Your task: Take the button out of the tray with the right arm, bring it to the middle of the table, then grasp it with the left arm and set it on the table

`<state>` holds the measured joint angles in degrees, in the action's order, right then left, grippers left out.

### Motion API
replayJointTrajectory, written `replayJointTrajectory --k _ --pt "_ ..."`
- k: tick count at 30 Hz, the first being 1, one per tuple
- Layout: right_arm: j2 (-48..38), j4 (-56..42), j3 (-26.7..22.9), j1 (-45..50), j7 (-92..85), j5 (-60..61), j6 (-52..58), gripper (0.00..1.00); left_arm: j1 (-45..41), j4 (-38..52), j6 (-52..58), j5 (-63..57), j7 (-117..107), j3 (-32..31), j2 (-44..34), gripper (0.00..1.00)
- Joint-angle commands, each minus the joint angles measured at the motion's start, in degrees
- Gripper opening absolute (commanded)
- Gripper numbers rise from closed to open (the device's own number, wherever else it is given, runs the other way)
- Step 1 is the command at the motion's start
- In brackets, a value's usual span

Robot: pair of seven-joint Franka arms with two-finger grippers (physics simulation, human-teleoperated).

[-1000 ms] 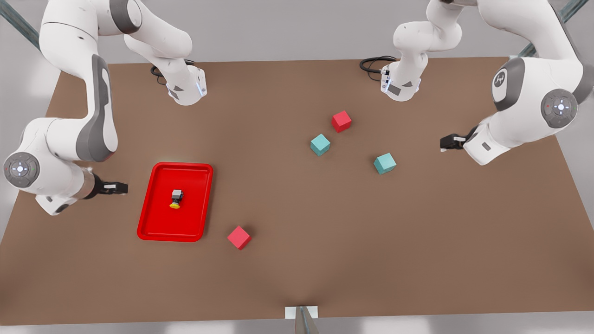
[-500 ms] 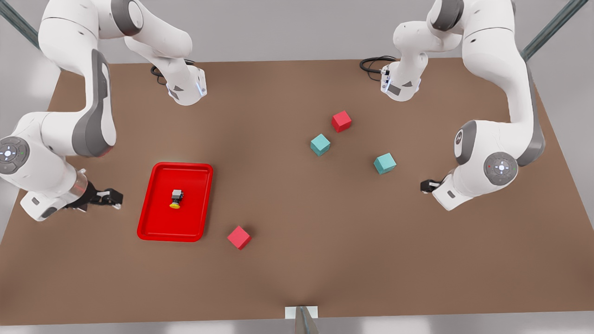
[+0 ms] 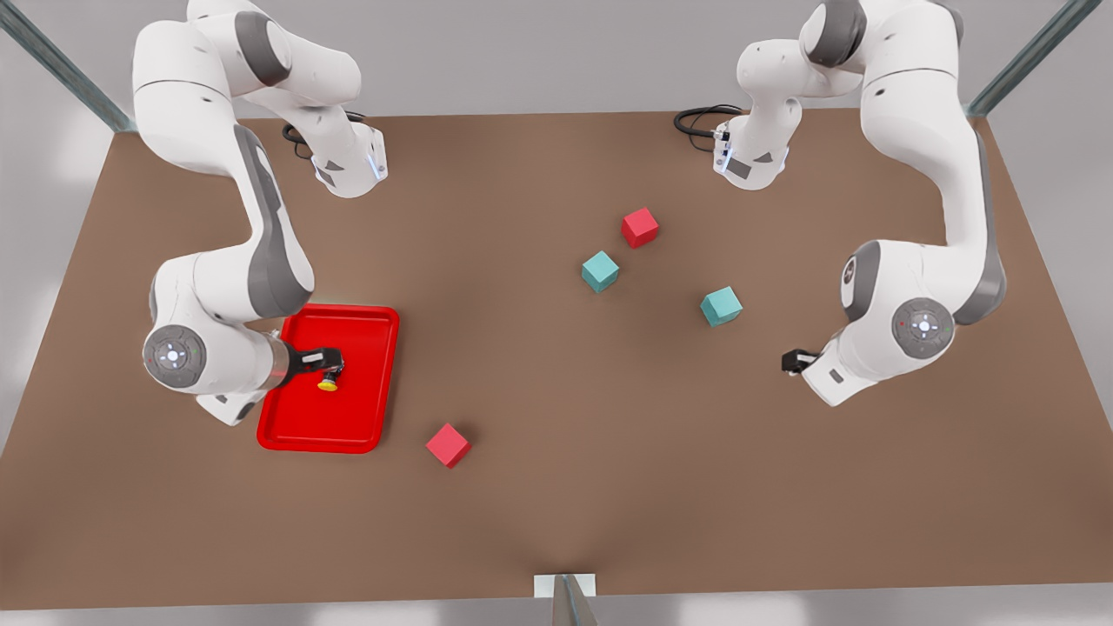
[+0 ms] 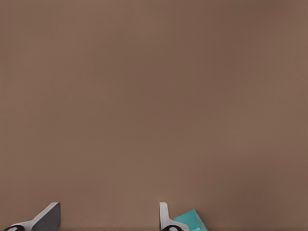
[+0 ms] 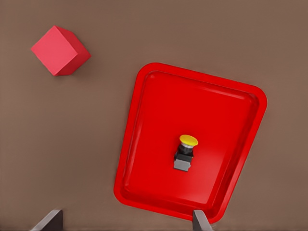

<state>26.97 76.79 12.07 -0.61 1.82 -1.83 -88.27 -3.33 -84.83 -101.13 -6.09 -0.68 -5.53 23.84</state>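
The button [image 5: 185, 152], yellow cap on a grey-and-black body, lies on its side inside the red tray [image 5: 192, 106]. In the front view the tray [image 3: 348, 417] sits at the front view's left on the table [image 3: 539, 487], and the button's yellow cap [image 3: 328, 384] peeks out beside my right gripper [image 3: 329, 360]. That gripper [image 5: 125, 222] hangs open well above the tray, over the button, touching nothing. My left gripper [image 3: 790, 360] waits open above bare table at the front view's right; its fingers [image 4: 48, 217] hold nothing.
A red cube [image 3: 448, 444] lies just off the tray's corner, also in the right wrist view [image 5: 60, 50]. Another red cube [image 3: 640, 227] and two teal cubes [image 3: 600, 270] [image 3: 721, 305] lie right of centre. One teal cube [image 4: 190, 220] sits by the left gripper's finger.
The right arm swung in from outside the tray to above the button. The left arm dropped toward the table's near side, then barely moved.
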Motion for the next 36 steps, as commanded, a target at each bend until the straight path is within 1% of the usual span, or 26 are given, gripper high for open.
replayJointTrajectory --k 1,2,6,8,9,10,11,12,13,14,15,17,18,21,24,27,36 --pt "0.98 0.29 -0.03 -0.44 8.29 -0.01 0.65 1.00 -0.01 0.02 -0.38 -0.06 -0.64 -0.01 0.24 1.00" --pt "2.91 0.20 -0.73 -0.71 7.84 -0.10 0.47 1.00 -0.01 0.02 -0.38 -0.06 -0.64 -0.10 0.51 1.00" --pt "7.66 0.64 -0.73 -4.58 7.58 -1.51 -0.93 1.00 -1.15 -0.25 -0.47 -0.06 -0.73 -0.10 0.77 1.00" --pt "8.10 1.26 -0.73 -5.81 4.25 -3.09 -1.20 1.00 -1.24 -0.25 -0.47 -0.06 -0.73 -0.10 1.12 1.00" --pt "7.14 8.01 -0.73 -6.51 3.89 -3.18 -9.44 1.00 -1.33 -0.16 -0.47 -0.24 -0.73 -0.09 1.04 1.00" --pt "6.26 11.80 -0.12 -7.21 3.89 -3.26 -15.26 1.00 -1.33 -0.25 -0.47 -0.33 -0.73 -0.01 1.04 1.00" --pt "4.59 15.39 0.67 -8.53 4.59 -3.26 -18.06 1.00 -1.33 -0.07 -0.47 -0.24 -0.73 -0.10 1.12 1.00" --pt "4.32 17.51 3.73 -11.24 4.07 -3.35 -20.27 1.00 -1.59 -0.16 -0.47 -0.24 -0.73 -0.10 1.30 1.00" --pt "4.23 17.96 5.16 -11.78 4.06 -3.44 -20.01 1.00 -1.59 -0.25 -0.47 -0.24 -0.73 -0.10 1.30 1.00" --pt "2.75 20.23 5.24 -12.22 4.06 -3.70 -21.05 1.00 -1.59 -0.16 -0.56 -0.24 -0.73 -0.10 1.74 1.00" --pt "0.63 25.15 5.24 -12.48 3.98 -4.23 -26.93 1.00 -1.59 -0.16 -0.73 -0.24 -0.73 -0.10 1.91 1.00" --pt "-0.77 32.19 5.95 -14.51 0.74 -4.41 -34.59 1.00 -1.59 -0.16 -1.17 -0.24 -0.73 -0.01 2.44 1.00" --pt "-0.51 32.72 5.86 -14.77 -2.61 -4.23 -34.77 1.00 -1.59 -0.25 -1.17 -0.24 -0.73 -0.01 2.44 1.00" --pt "-0.42 38.17 5.95 -16.18 -2.61 -4.49 -42.68 1.00 -1.68 -0.34 -1.26 -0.24 -0.73 -0.01 2.53 1.00" --pt "-0.43 41.42 6.30 -16.53 -2.53 -4.76 -47.43 1.00 -1.68 -0.25 -1.26 -0.24 -0.73 -0.01 2.70 1.00" --pt "1.42 41.51 6.30 -16.44 -2.44 -7.48 -48.48 1.00 -1.59 -0.25 -1.69 -0.24 -0.73 -0.01 2.79 1.00" --pt "1.51 44.15 6.30 -16.62 -2.53 -8.19 -51.38 1.00 -2.03 -0.34 -1.96 -0.24 -0.64 -0.01 3.14 1.00"
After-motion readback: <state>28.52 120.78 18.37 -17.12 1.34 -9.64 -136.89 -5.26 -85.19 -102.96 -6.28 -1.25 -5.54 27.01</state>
